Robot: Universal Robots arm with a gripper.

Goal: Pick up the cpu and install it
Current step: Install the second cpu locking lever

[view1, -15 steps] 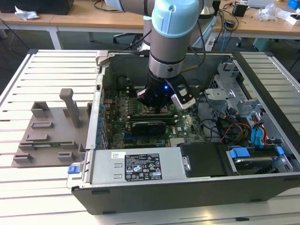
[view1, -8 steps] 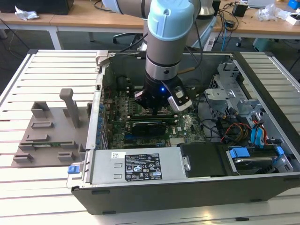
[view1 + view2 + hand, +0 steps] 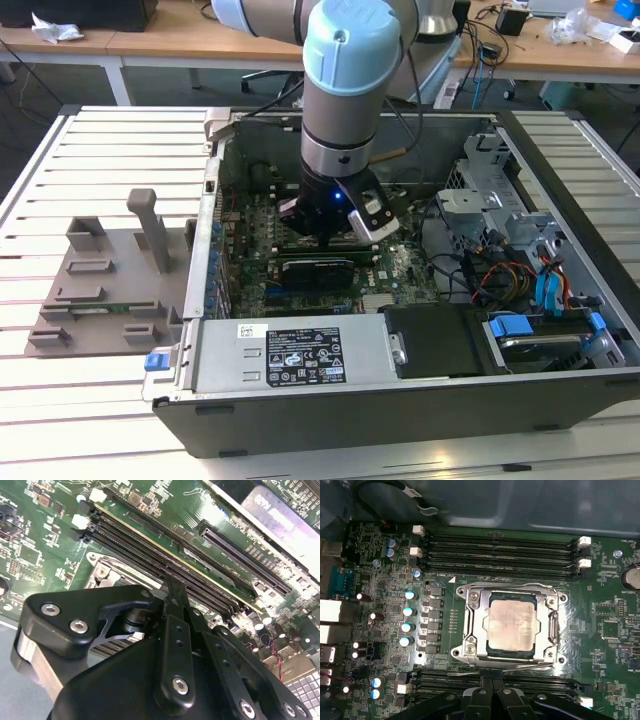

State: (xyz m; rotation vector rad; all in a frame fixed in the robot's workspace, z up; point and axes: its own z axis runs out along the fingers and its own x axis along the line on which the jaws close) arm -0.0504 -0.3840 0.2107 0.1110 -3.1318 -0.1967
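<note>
Slatted white desk [image 3: 100, 150] carries an open computer case [image 3: 300, 410]; the silver-grey square cpu [image 3: 512, 625] lies in its socket just beyond the hand [image 3: 490, 692] — fingers drawn together, holding nothing.

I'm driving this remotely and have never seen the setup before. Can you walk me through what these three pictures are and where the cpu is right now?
The exterior view looks from outside at an open computer case lying on a slatted table. The robot arm reaches down into it, over the green motherboard. A grey holder sits on the table at the exterior view's left.

The two wrist views come from cameras riding on the arm. The first wrist view looks down at the board: the cpu, a silver square, lies in its metal socket frame, between rows of black memory slots. The gripper's black linkage shows at that picture's edge, off the cpu. The second wrist view shows the gripper close up, above the slots. It appears to hold nothing.
</note>
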